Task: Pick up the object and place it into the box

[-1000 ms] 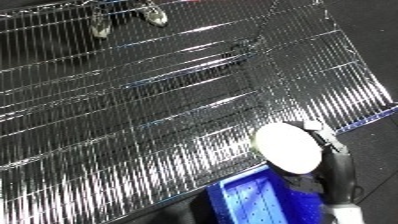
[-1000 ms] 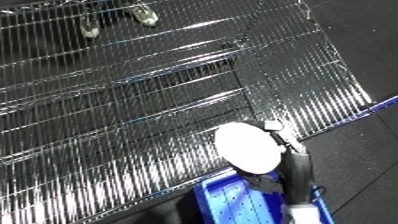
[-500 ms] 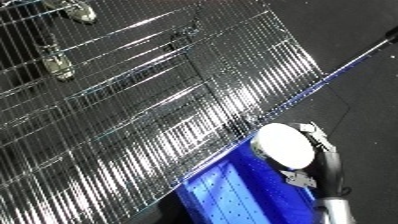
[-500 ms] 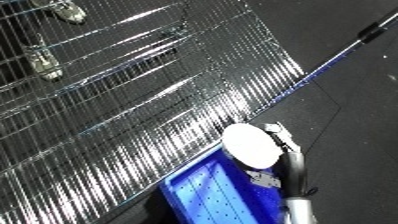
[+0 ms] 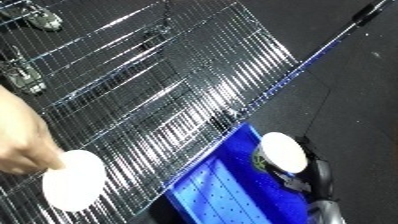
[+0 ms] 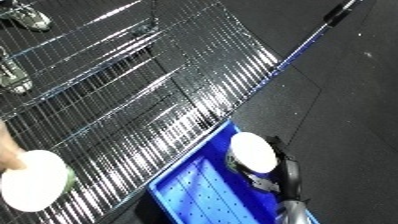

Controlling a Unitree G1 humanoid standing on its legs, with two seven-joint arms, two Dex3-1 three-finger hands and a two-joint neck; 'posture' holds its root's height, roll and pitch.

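A white round object [image 5: 282, 152] is held in my right hand [image 5: 308, 176], whose black fingers curl round its back and lower edge. It hangs over the right rim of the blue bin [image 5: 213, 196], which stands below the edge of the wire mesh table [image 5: 169, 80]. At the lower left a person's hand [image 5: 21, 136] holds a second white round object [image 5: 73, 180] against the mesh. My left hand shows in neither view.
Dark floor fills the right side. A thin pole with a blue edge [image 5: 330, 42] runs along the table's right edge to the upper right corner. A person's shoes show through the mesh at the upper left.
The camera has swung, so the whole picture has tilted. My right hand with the white object now hangs over the bin. A person's hand with a second white object has come in at the left.
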